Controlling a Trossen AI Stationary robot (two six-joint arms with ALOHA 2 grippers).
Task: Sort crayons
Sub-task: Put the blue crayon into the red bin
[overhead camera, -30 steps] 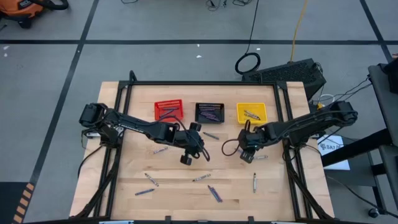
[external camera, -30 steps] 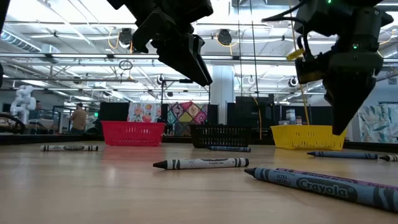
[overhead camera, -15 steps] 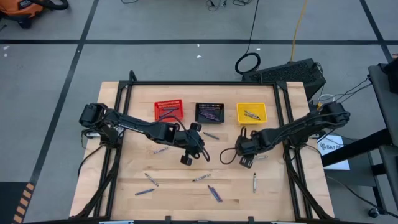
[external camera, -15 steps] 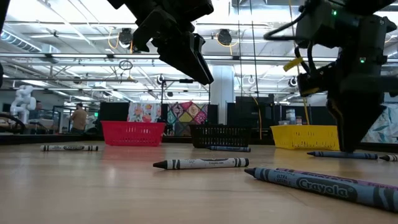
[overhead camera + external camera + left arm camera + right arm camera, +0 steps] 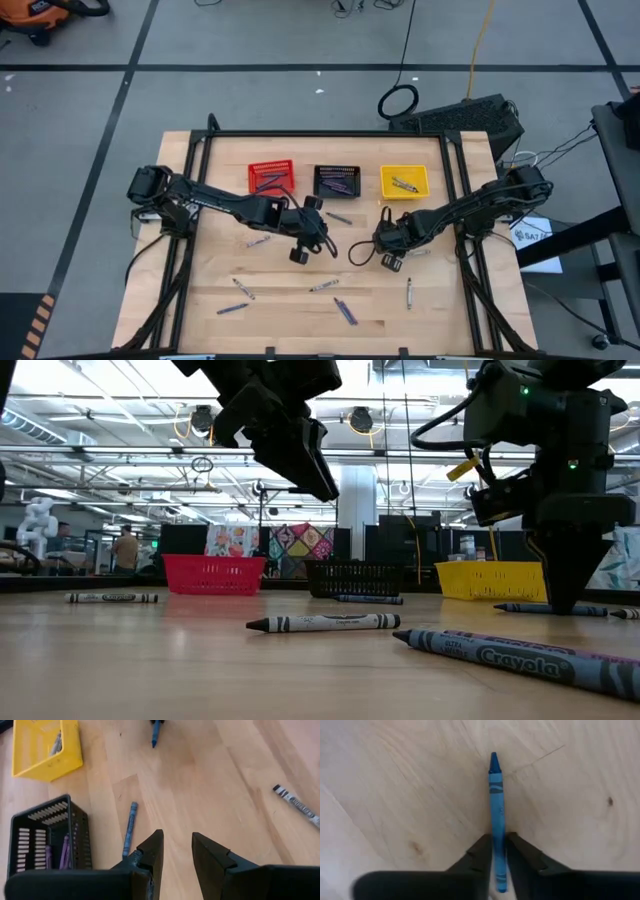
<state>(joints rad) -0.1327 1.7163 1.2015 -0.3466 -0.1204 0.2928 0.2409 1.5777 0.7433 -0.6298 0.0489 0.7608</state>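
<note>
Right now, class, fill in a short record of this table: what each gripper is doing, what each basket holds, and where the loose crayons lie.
right gripper: down at the table, shut on the blue crayon
left gripper: open, empty, raised above the table's middle
red basket: a few dark crayons
black basket: purple crayons
yellow basket: at least one grey crayon
loose crayons: scattered on the table, mostly on the side away from the baskets
sorting: not finished
</note>
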